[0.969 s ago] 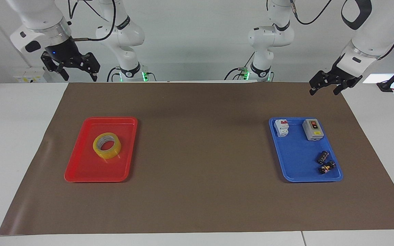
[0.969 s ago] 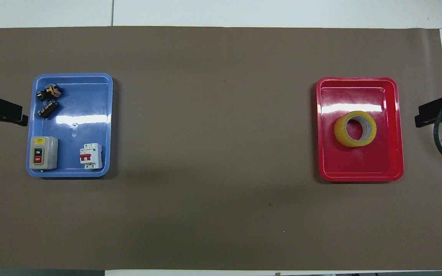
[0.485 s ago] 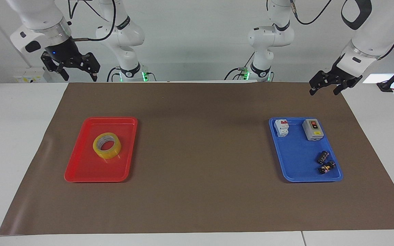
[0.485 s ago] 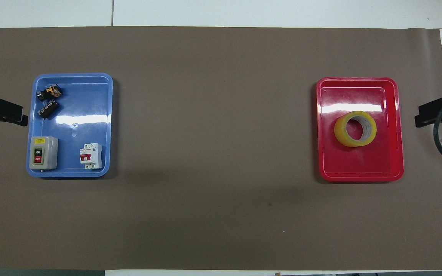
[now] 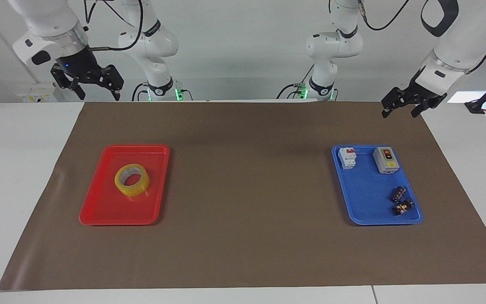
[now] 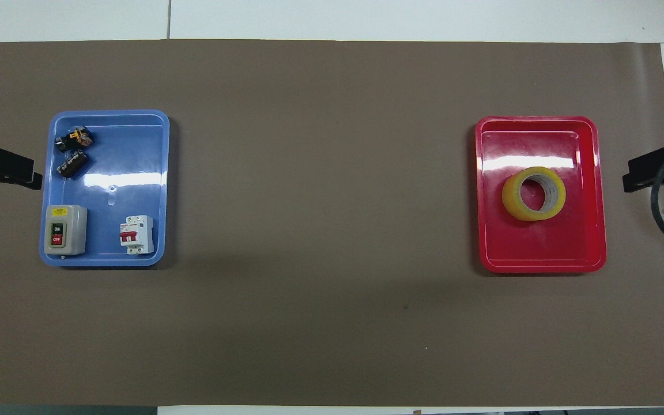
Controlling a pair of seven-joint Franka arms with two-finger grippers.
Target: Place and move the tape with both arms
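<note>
Claws (image 5: 400, 106) (image 5: 96, 89) open at mat (image 5: 247, 253) edges

Both arms are glossy white jointed tubes with dark joint caps and a silver ring at each wrist. Black cables loop along their upper links. The right gripper (image 5: 97, 90) is black with a small blue light on its housing; the left gripper (image 5: 400, 108) is black too. Green lights glow at both bases.

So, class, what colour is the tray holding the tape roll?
Red tray, under the yellow tape roll; clearest in the overhead view.
</note>
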